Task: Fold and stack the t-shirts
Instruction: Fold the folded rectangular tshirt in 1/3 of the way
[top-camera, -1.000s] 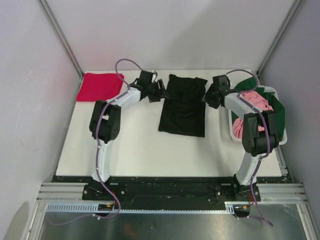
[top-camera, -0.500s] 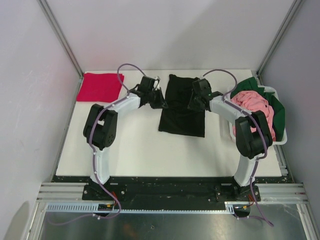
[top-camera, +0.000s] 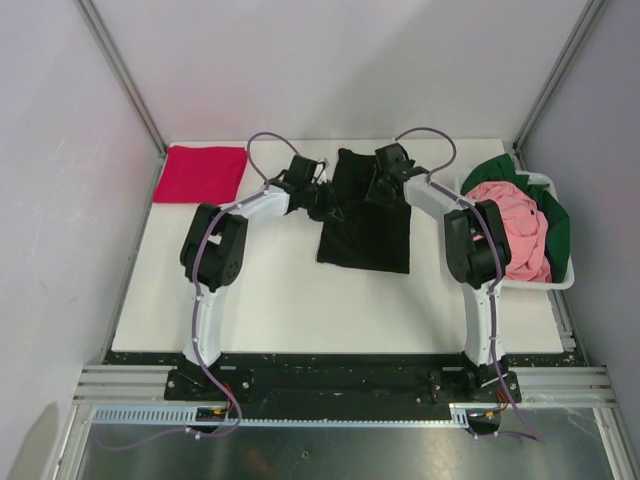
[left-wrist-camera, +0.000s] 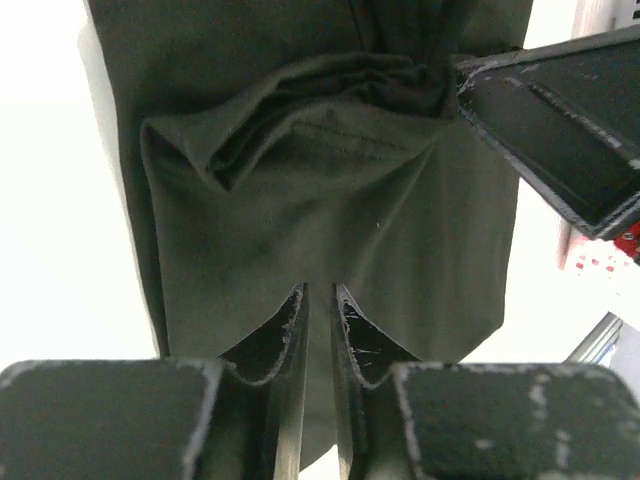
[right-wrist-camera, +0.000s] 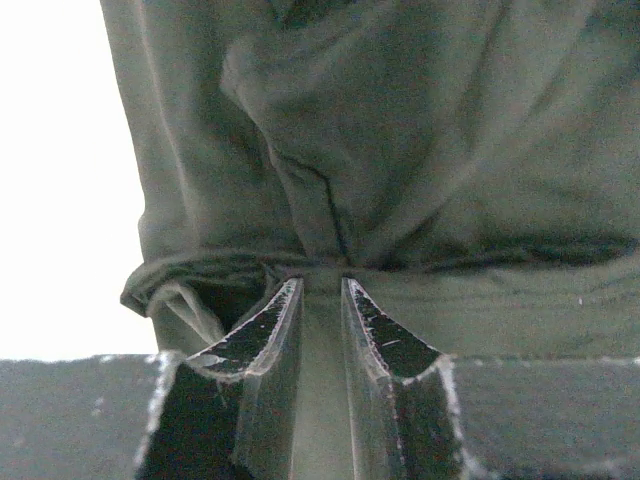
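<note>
T-shirts: four in all; one is folded, one is being worked, and two wait in a basket.
Crimson t-shirt (top-camera: 200, 173): folded flat at the far left corner of the table (top-camera: 280, 300), probably the base of the stack, set well apart from the working area.
Left gripper (top-camera: 330, 207): at the left edge of the cloth, jaws drawn narrow with nothing between the fingers (left-wrist-camera: 288, 322).
Black t-shirt (top-camera: 365, 238): mid-table toward the far side, a long panel, bunched at its far end where both arms are just over it. My guess is they are over opposite sides to keep the next fold square.
Right gripper (top-camera: 384, 189): on the far right part of the same shirt, jaws narrow, no cloth caught between them in the wrist view.
Pink t-shirt (top-camera: 515, 225): crumpled in the white basket (top-camera: 560, 284) at the right edge.
Dark green t-shirt (top-camera: 558, 228): heaped under and behind the pink one, spilling over the rim.
Progress: judged early; three shirts remain unstacked.
</note>
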